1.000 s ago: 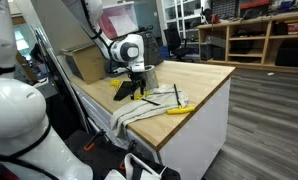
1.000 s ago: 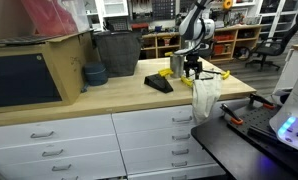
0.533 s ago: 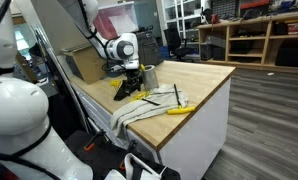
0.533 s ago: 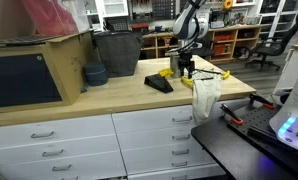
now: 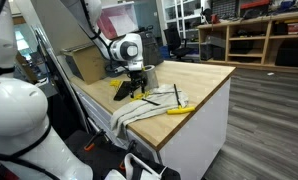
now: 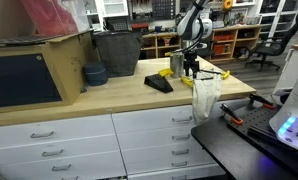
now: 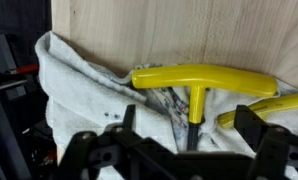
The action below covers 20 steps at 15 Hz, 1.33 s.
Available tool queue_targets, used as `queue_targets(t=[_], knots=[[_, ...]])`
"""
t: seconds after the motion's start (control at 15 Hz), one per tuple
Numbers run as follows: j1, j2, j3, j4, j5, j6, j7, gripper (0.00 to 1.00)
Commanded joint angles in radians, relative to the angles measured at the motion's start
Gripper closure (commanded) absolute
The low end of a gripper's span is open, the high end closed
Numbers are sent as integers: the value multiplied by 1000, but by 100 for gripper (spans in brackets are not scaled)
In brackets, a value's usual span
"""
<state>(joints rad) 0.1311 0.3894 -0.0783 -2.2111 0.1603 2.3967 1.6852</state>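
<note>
Yellow T-handle tool (image 7: pixel 194 80) lies on the one white cloth (image 7: pixel 79 90) in the wrist view. A second yellow handle (image 7: pixel 264 108) lies just beside it. The gripper (image 7: pixel 189 150) spreads its two fingers wide above the table, gripping nothing. In both exterior views the gripper (image 5: pixel 139 82) (image 6: pixel 192 70) hangs over the cloth (image 5: pixel 149 110) (image 6: pixel 206 95).

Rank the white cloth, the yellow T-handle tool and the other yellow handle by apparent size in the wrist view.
1. white cloth, by far the largest.
2. yellow T-handle tool.
3. other yellow handle, smallest as seen, but the picture's edge cuts it off, so its full size is unsure.
</note>
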Motion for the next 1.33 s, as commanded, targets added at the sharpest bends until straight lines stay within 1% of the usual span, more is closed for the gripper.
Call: queue_targets(t=[0.0, 0.4, 0.73, 0.8, 0.87, 0.93, 1.07, 1.27], knots=[[14, -4, 0, -10, -31, -6, 50, 0], [31, 36, -8, 11, -98, -5, 100, 0], [36, 49, -4, 31, -115, -9, 117, 0], [40, 51, -5, 36, -121, -10, 120, 25], [41, 52, -5, 41, -125, -11, 120, 28], [43, 53, -4, 46, -127, -11, 121, 34], [46, 56, -4, 54, -130, -12, 124, 51], [47, 61, -2, 62, -130, -12, 127, 73]])
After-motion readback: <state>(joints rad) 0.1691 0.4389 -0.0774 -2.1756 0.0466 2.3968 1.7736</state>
